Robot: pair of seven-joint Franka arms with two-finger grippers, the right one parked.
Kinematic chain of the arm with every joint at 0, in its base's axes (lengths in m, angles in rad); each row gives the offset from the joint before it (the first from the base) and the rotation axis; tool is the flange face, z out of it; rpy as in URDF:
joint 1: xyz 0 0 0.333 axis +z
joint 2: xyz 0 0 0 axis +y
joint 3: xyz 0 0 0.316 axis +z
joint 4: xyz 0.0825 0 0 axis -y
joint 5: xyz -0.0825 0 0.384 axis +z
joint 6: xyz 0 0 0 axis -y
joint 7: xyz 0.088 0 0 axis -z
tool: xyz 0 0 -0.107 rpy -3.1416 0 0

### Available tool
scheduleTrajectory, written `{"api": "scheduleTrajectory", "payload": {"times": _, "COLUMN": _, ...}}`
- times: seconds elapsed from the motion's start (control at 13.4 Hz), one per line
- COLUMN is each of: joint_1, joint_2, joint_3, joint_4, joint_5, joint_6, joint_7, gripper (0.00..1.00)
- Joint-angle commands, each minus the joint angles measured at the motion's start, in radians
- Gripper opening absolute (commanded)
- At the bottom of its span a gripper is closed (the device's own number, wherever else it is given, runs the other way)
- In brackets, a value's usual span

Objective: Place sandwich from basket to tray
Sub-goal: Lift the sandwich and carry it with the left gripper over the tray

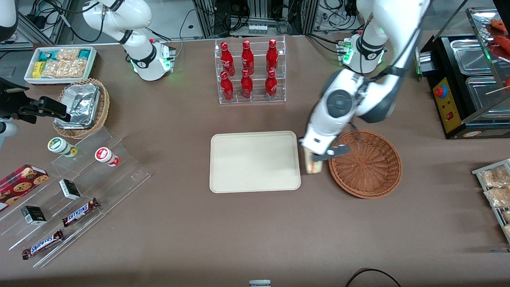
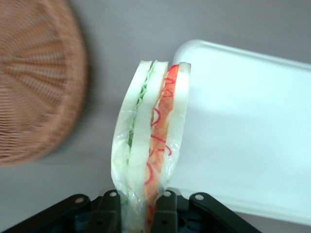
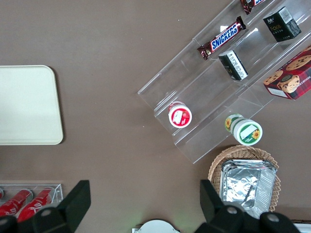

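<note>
Front view, gripper (image 1: 318, 158) clamped on sandwich (image 1: 313, 166), wedge hanging below the jaws, basket (image 1: 370, 164) beside them, tray (image 1: 255, 161) just alongside.

The front view looks steeply down on the whole counter (image 1: 255, 231) from high up, the left wrist view peers closely past the gripper (image 2: 137, 213) at the sandwich (image 2: 150, 141), and the right wrist view looks straight down, all sharing the tray (image 1: 255, 161).
</note>
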Motion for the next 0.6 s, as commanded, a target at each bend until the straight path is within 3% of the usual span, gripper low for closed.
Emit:
{"api": "scheduleTrajectory", "payload": {"times": 0.0, "joint_1": -0.1, "joint_2": 0.138, "joint_3": 0.008, "joint_4": 0.175, "joint_5": 0.011, "joint_6": -0.041, "joint_7": -0.081, "gripper": 0.0}}
{"api": "scheduleTrajectory", "payload": {"times": 0.3, "joint_1": -0.23, "joint_2": 0.305, "joint_3": 0.014, "joint_4": 0.373, "joint_5": 0.023, "joint_6": -0.099, "joint_7": -0.178, "gripper": 0.0}}
{"api": "scheduleTrajectory", "payload": {"times": 0.52, "joint_1": -0.267, "joint_2": 0.392, "joint_3": 0.018, "joint_4": 0.447, "joint_5": 0.155, "joint_6": -0.102, "joint_7": -0.285, "gripper": 0.0}}
